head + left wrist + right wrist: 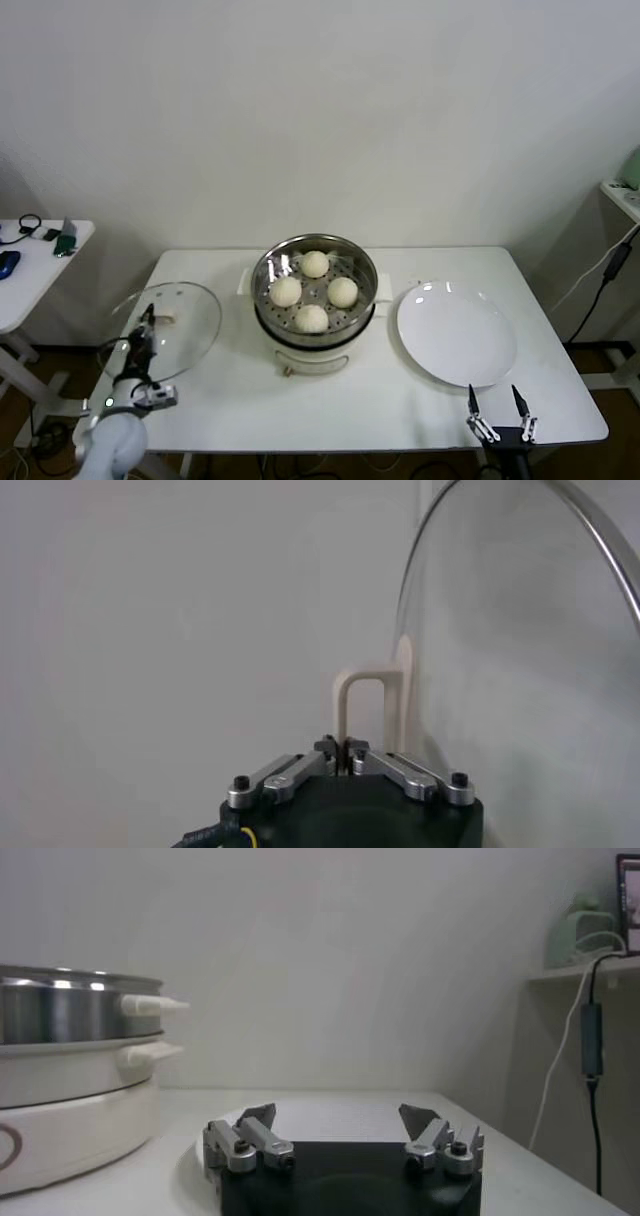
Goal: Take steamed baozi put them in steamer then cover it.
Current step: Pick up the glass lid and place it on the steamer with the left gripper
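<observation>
Several cream-white baozi (313, 290) lie on the perforated tray inside the shiny steel steamer (362, 262) at the table's middle. The steamer also shows in the right wrist view (60, 1008). My left gripper (148, 321) is shut on the cream-white handle (362, 705) of the clear glass cover (190, 325). It holds the cover tilted above the table's left edge. The cover's metal rim (600, 550) shows in the left wrist view. My right gripper (497, 412) is open and empty at the table's front right edge, below the plate.
A flat white plate (457, 333) lies right of the steamer. A small side table (40, 262) with cables stands at the far left. A shelf with a cable (612, 255) is at the far right.
</observation>
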You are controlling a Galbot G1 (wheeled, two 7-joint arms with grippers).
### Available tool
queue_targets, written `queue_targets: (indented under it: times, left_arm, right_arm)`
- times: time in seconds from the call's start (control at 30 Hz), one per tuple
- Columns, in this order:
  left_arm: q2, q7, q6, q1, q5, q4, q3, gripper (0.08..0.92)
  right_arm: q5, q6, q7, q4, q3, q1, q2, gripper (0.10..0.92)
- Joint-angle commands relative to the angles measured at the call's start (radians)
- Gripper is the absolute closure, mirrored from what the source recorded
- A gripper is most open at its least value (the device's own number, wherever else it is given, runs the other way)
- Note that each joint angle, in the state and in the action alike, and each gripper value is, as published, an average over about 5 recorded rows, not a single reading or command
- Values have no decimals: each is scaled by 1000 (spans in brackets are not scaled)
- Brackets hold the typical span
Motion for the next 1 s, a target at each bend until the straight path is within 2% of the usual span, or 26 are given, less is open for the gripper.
queue_targets:
  times: [0.03, 0.2, 0.33, 0.63, 0.77, 1.0]
  left_arm:
    - [197, 200, 319, 36, -243, -388, 8, 863]
    - [226, 253, 474, -20, -263, -507, 131, 863]
    - [189, 296, 554, -105, -189, -538, 289, 863]
    - [-7, 433, 636, -339, 83, -480, 612, 863]
    - [-89, 463, 644, -400, 153, -428, 673, 863]
    - [-215, 481, 635, -409, 239, -363, 725, 863]
  right_arm:
    - [-48, -15, 17, 0, 1, 1, 3, 203]
    - [-64, -25, 26, -4, 0, 8, 12, 203]
    - [-71, -29, 27, -5, -3, 16, 19, 203]
    - [-73, -21, 28, -30, -4, 43, 21, 203]
    - [-69, -8, 32, -45, -4, 47, 15, 203]
    - [-48, 0, 38, -70, -2, 62, 4, 203]
